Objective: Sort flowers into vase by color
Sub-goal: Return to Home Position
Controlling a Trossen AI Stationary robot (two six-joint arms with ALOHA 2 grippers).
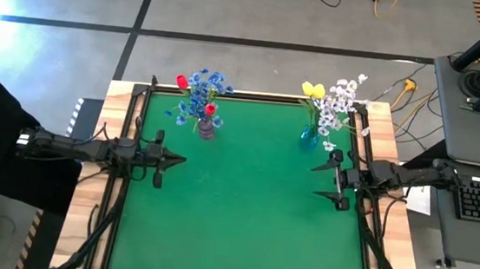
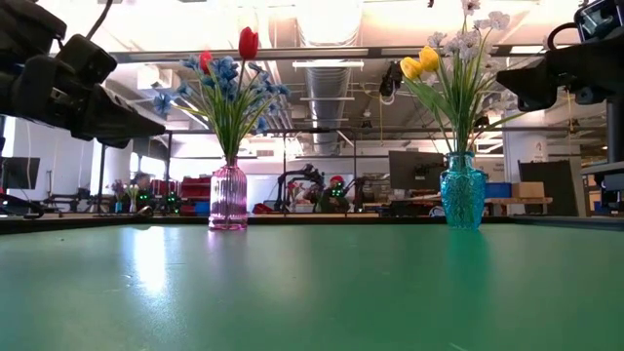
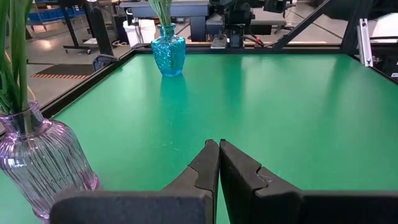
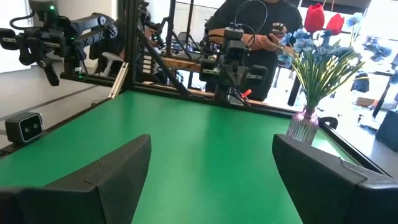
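Purple vase (image 1: 206, 131), 2 red tulips (image 1: 182, 81) (blue vase (image 1: 308, 139), 2 yellow tulips (image 1: 313, 89)).

The left hand (image 1: 181, 158) and right hand (image 1: 317, 181) are angular, matte black.

Purple vase (image 2: 228, 196): ribbed, glossy glass | blue vase (image 2: 462, 192): knobbly, glossy glass | mat (image 1: 242, 213): smooth, faint sheen | table edge (image 1: 79, 212): pale wood
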